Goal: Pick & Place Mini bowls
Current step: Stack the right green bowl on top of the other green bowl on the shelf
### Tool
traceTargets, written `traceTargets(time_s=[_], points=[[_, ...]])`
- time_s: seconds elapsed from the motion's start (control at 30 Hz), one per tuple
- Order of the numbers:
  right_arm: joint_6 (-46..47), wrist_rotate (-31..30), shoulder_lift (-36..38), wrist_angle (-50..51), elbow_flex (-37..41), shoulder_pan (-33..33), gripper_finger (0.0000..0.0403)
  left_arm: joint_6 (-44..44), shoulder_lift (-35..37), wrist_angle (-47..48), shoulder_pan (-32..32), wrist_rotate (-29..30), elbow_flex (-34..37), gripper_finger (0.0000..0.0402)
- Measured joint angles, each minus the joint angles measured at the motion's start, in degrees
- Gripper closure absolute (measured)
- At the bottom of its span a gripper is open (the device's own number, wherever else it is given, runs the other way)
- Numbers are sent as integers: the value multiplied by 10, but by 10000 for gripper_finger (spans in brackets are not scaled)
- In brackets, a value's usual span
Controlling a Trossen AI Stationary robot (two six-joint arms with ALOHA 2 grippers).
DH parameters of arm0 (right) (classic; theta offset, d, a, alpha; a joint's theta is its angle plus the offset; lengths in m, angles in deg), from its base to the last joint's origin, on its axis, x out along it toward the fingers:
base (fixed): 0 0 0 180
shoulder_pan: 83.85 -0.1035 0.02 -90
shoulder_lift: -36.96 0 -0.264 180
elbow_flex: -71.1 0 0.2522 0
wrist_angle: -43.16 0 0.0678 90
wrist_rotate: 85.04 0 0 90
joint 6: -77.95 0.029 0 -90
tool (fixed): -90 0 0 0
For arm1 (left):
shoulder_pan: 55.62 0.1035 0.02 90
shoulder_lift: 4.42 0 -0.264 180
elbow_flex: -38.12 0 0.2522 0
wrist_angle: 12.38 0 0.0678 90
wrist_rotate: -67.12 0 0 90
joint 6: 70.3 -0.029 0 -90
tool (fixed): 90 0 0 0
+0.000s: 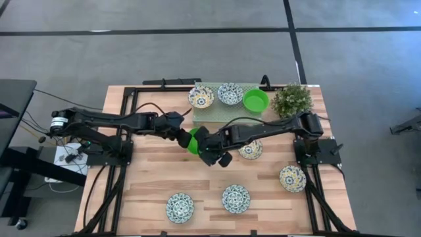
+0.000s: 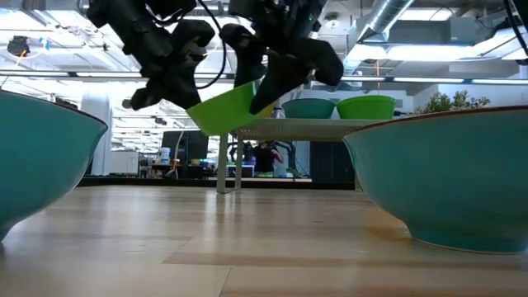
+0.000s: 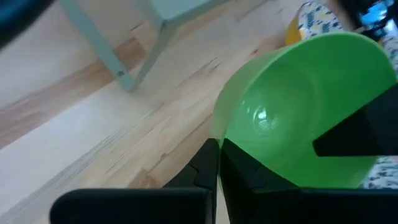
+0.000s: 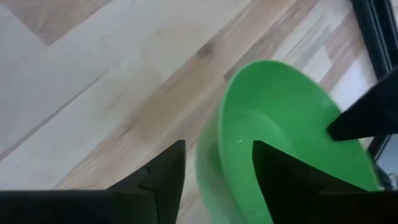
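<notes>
Right now you have a handover in mid-air: the green bowl (image 1: 192,141) hangs tilted above the middle of the table (image 1: 151,178), clear of the wood, with both arms meeting at it. Your left gripper (image 3: 217,163) is pinched tight on the bowl's rim, one finger inside and one outside. Your right gripper (image 4: 219,163) straddles the opposite rim with its fingers still apart, so by the look of it the left claw alone carries the weight.

That is where trouble could start. If you release the left before the right has truly closed on the wall, the bowl drops onto the boards, and it could roll toward the patterned bowl (image 1: 250,149) lying just beside the right arm. If you pull either arm away while both are clamped, the smooth rim may twist out of one grip. The tilt also matters: a thin edge held at an angle tends to slide between hard fingers.

Elsewhere, two patterned bowls (image 1: 200,97) and another green bowl (image 1: 255,100) sit on the pale-green rack (image 1: 223,113) at the far edge, next to the potted plant (image 1: 291,99). Three more patterned bowls (image 1: 179,207) wait along the near side and right of the table, well apart from the arms.
</notes>
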Motion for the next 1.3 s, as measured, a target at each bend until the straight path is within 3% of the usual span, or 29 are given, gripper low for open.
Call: traceTargets(time_s=[0.2, 0.53, 0.7, 1.07, 1.3], points=[[9, -7, 7, 37, 1, -9, 300, 3, -35, -87, 8, -60, 0, 387], [70, -2, 6, 97, 2, -7, 386, 10, -76, -141, 14, -78, -1, 386], [84, 9, 6, 105, 2, -5, 391, 4, -65, -153, 28, -103, 0, 375], [171, 13, 7, 106, 1, -7, 399, -15, -27, -156, 19, -127, 0, 293], [355, 17, 7, 105, 0, -20, 397, -128, 51, -154, -21, -132, -1, 287]])
